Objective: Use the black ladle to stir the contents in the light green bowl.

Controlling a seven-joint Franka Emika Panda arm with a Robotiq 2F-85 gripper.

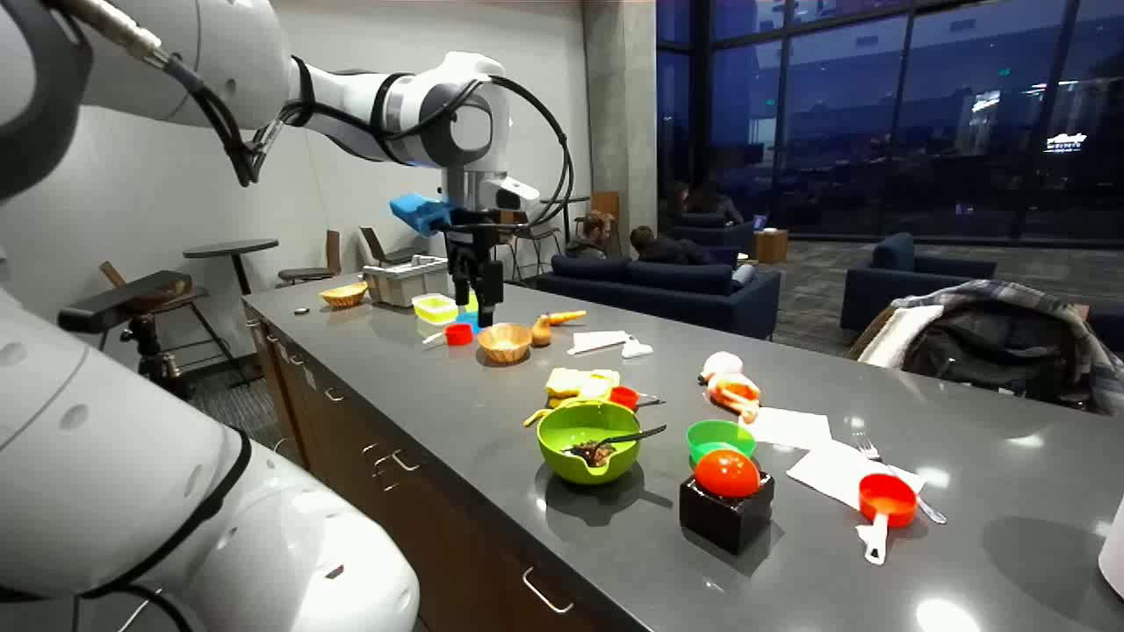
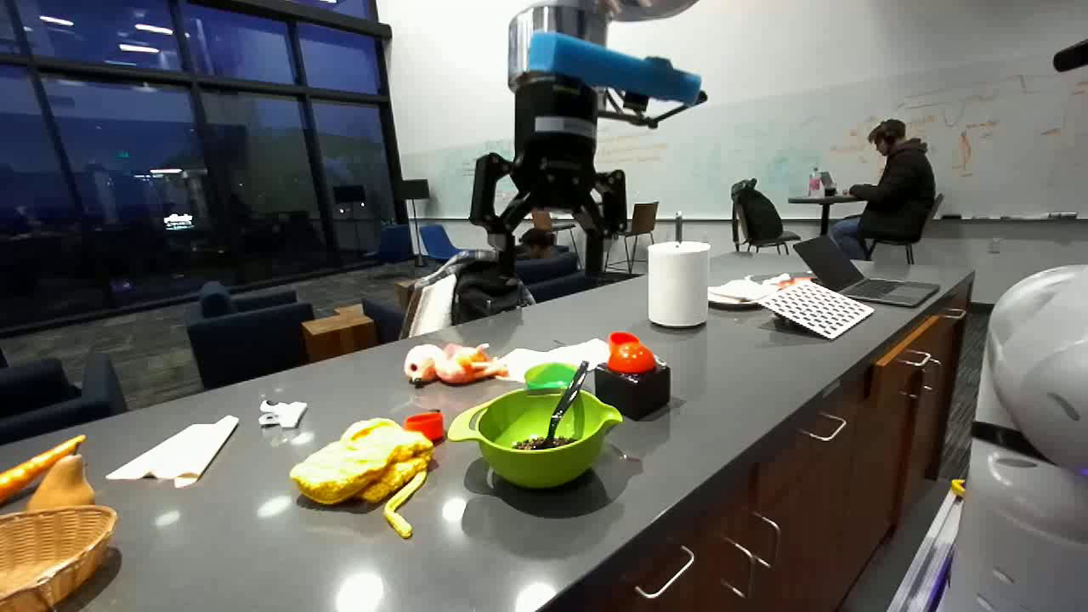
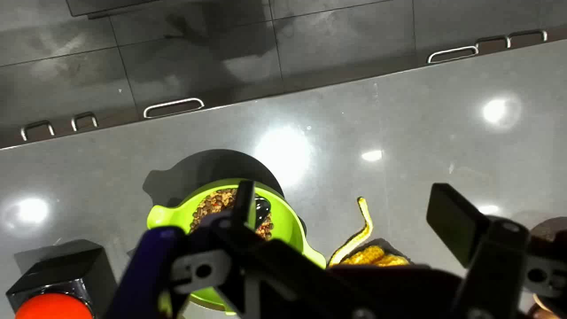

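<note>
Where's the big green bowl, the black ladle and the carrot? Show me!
Big green bowl [image 2: 542,467]: in an exterior view, on its outer wall.
Black ladle [image 2: 565,403]: in an exterior view, on its handle.
Carrot [image 2: 36,467]: in an exterior view, on its orange body.

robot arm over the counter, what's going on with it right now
The gripper hangs open above the counter, holding nothing. The black ladle rests in the light green bowl, handle up and lower end in the bean-like contents. Nothing is being stirred at this moment.
</note>
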